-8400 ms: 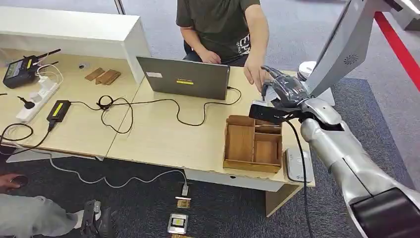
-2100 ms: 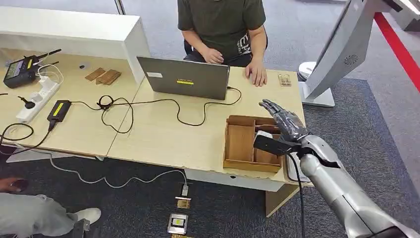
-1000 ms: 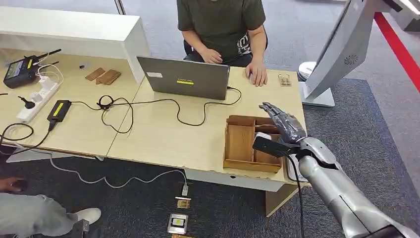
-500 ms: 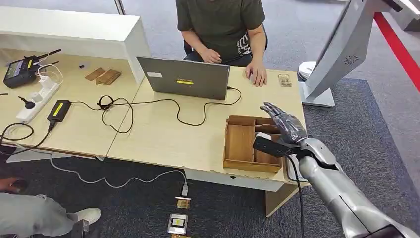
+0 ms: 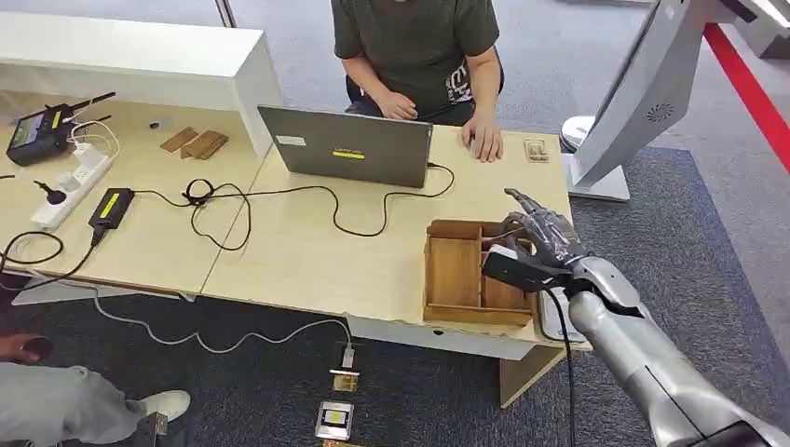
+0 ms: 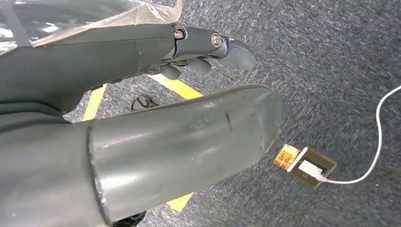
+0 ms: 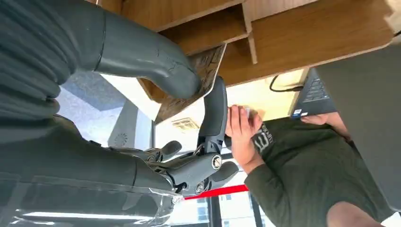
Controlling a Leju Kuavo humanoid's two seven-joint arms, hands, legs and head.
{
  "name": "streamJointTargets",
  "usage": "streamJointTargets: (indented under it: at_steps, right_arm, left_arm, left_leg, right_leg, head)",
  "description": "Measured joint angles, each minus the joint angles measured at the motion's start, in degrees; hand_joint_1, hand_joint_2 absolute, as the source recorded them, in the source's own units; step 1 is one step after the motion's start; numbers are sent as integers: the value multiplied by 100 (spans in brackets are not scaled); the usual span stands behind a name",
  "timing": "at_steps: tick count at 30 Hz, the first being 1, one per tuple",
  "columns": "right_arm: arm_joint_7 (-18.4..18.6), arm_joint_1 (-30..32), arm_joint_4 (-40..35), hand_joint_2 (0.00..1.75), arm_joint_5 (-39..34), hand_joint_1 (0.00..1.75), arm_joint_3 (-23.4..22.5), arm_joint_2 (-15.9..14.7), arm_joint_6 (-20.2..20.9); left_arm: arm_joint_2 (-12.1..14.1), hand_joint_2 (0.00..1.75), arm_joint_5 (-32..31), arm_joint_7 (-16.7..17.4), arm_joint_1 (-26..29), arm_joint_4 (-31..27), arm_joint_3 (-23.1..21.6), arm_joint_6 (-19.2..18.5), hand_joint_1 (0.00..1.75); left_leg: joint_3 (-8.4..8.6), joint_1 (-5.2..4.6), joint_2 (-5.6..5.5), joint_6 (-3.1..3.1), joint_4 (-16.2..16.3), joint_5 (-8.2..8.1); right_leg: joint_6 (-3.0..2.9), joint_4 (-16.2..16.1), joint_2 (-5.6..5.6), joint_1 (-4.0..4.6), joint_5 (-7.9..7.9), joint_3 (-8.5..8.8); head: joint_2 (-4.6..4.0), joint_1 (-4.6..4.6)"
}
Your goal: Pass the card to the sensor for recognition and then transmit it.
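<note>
Card was pinched between the right hand's thumb and a finger, over the wooden tray at four o'clock on the desk. Scanning and handover apparently remained. Left hand hung empty, fingers open and extended.

Looked like an office or lab setup: light wood desks on grey carpet, a person at an open laptop top centre, power strip and cables at left.
</note>
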Motion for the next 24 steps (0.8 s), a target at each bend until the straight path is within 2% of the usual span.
streamJointTargets:
  at_steps: [9,18,24]
  right_arm:
    - [-4,21,0,175,2,175,0,-90,-61]
    - [7,193,-192,175,-24,175,0,-179,-336]
    - [-151,186,-384,175,-94,175,-7,-184,-472]
  left_arm:
    - [-35,0,-2,26,0,0,-2,44,0]
    - [-72,0,-42,0,0,0,-9,7,0]
    - [-96,0,-50,-9,0,0,-24,7,0]
  left_leg:
    - [1,0,0,0,0,0]
    - [0,0,0,0,0,0]
    - [0,0,0,0,0,0]
  right_leg:
    - [0,0,0,0,0,0]
    - [0,1,0,0,0,0]
    - [0,1,0,0,0,0]
  head:
    - [0,0]
    - [0,0]
    - [0,0]
